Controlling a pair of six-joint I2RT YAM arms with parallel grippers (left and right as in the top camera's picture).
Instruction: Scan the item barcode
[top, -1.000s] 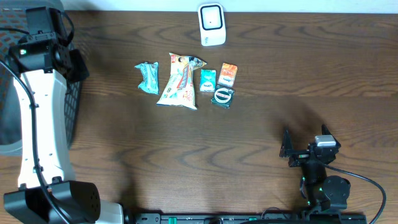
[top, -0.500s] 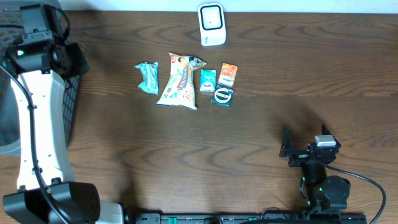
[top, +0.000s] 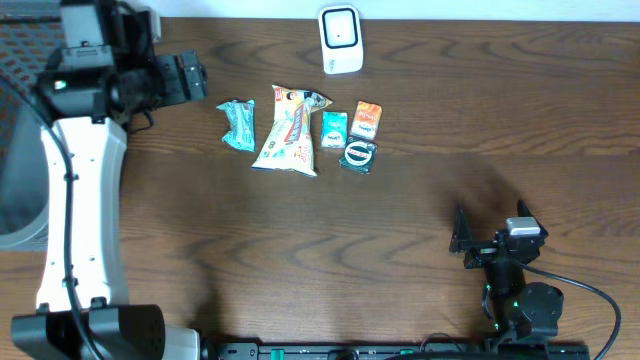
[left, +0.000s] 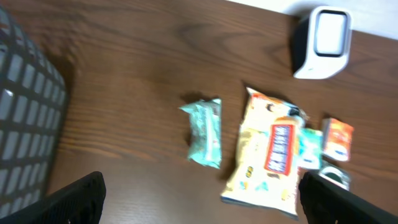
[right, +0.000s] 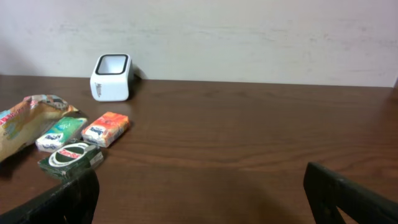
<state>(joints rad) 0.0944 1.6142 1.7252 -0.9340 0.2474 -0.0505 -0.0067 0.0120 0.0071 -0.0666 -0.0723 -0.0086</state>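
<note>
My left gripper (top: 188, 77) has swung right off the basket (left: 25, 124), jaws spread and empty. I'd descend squarely over the teal packet (top: 238, 124) just right of it, gripping its long edges so its label can face the far scanner (top: 340, 40). Right gripper (top: 468, 243) sits near right — jaws wide, holding nothing.

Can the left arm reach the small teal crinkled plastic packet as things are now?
Probably yes. The open, empty left claw is near the small teal crinkled plastic packet, and only bare dark wooden table lies between them.
</note>
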